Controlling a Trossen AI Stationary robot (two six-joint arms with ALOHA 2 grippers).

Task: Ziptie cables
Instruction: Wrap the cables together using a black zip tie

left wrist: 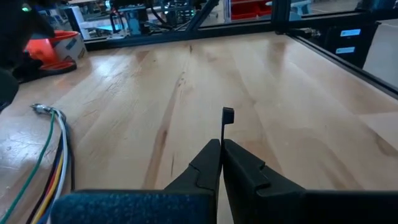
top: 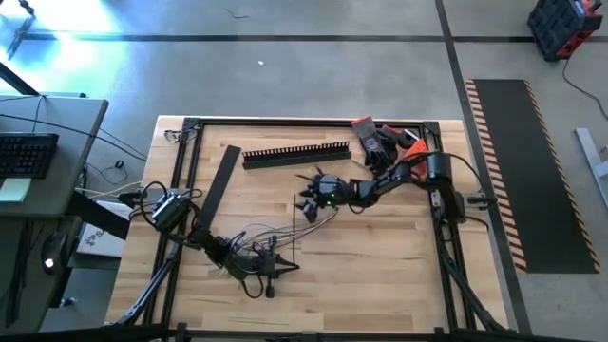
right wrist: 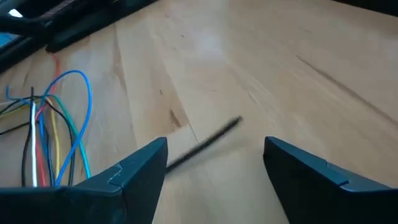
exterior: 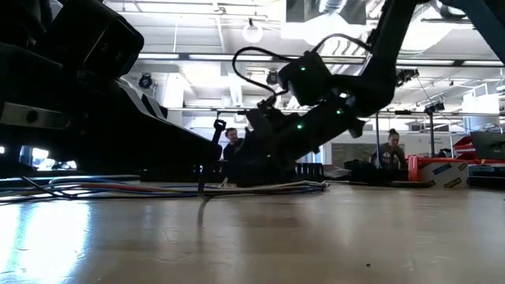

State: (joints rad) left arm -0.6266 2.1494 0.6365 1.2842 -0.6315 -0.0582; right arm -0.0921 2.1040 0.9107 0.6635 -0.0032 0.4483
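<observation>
My right gripper [right wrist: 214,163], jaws wide and empty, hovers over a thin black zip tie [right wrist: 205,144]. My left gripper [left wrist: 222,163], closed, pinches the same tie. The cables [top: 252,236] lie between them on the wooden table [top: 380,266]; workshop beyond.

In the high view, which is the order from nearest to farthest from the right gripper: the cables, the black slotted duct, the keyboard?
From the right gripper, near the table's middle:
1. The cables, just toward the left arm's side and the near edge.
2. The black slotted duct, toward the far edge.
3. The keyboard, on the desk beyond the table's left side.
</observation>
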